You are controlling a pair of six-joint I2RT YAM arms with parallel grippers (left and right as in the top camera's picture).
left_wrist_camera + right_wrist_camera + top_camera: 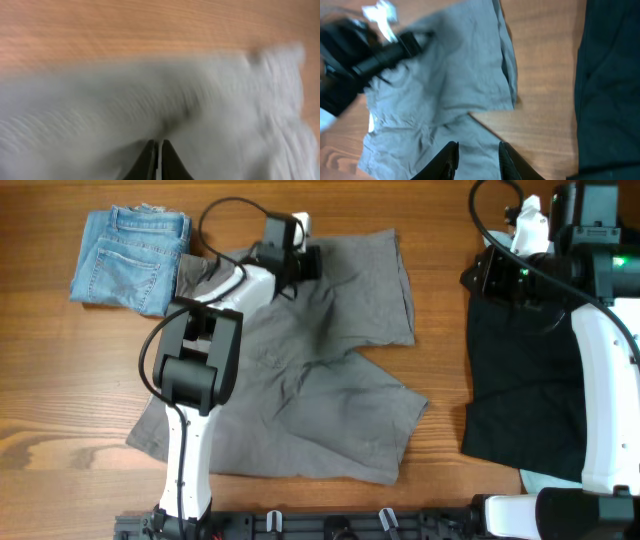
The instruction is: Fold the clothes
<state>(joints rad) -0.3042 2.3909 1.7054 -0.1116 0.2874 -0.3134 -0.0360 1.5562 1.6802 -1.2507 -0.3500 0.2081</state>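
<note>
The grey shorts (pixel 330 370) lie spread and rumpled across the middle of the tabletop (pixel 60 380), legs pointing right. The left gripper (pixel 157 146) sits low over their far edge. Its jaws are pressed together, but the blurred wrist view does not show whether any cloth is caught between them. The right gripper (pixel 479 152) hangs with its jaws apart, holding nothing, near the black shorts (pixel 520 380). Folded denim shorts (pixel 130 260) rest at the far left, just beside the grey pair.
</note>
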